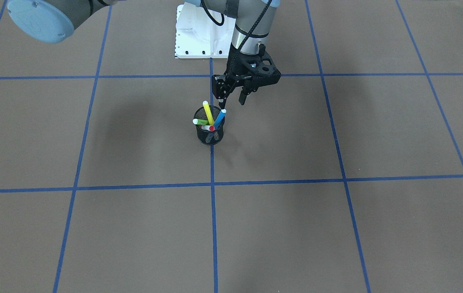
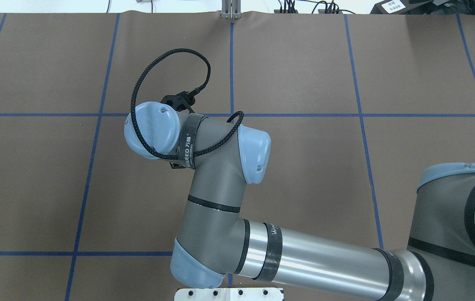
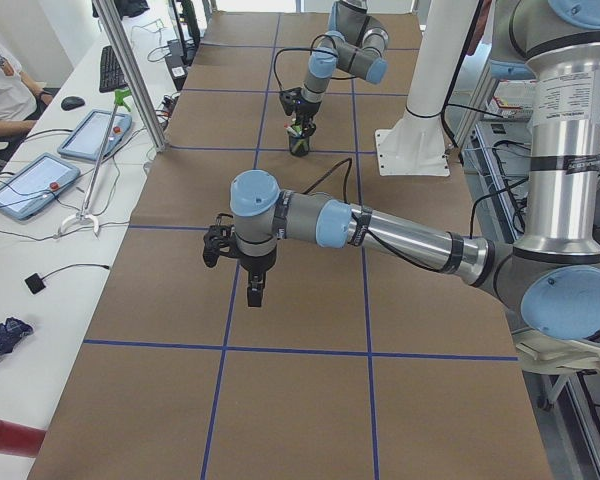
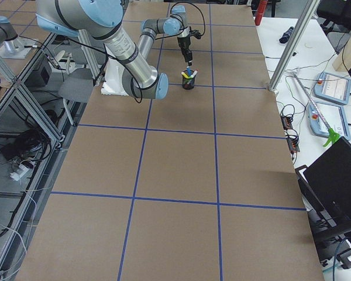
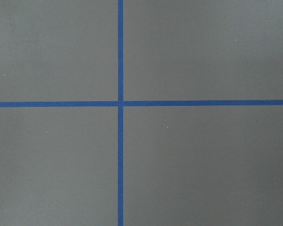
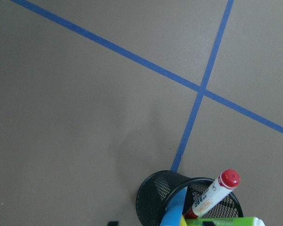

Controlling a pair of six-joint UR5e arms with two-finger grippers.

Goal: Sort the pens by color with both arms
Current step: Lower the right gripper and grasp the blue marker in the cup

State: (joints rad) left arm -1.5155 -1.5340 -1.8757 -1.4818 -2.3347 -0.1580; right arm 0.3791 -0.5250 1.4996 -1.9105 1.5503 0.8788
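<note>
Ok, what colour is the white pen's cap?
The cap on the white pen is red, clearest in the right wrist view.

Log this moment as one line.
right claw: open, above mesh cup | four pens: all in cup | left claw: over bare table, state unclear

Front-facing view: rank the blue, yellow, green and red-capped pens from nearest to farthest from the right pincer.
1. Blue pen, leaning toward the right pincer.
2. Yellow pen, next over, mid-cup.
3. Green pen and red-capped pen, on the other side: too close to call.

Black wire-mesh cup (image 1: 211, 138), smooth plastic pens (image 1: 207, 113), matt brown table (image 1: 133, 236).
</note>
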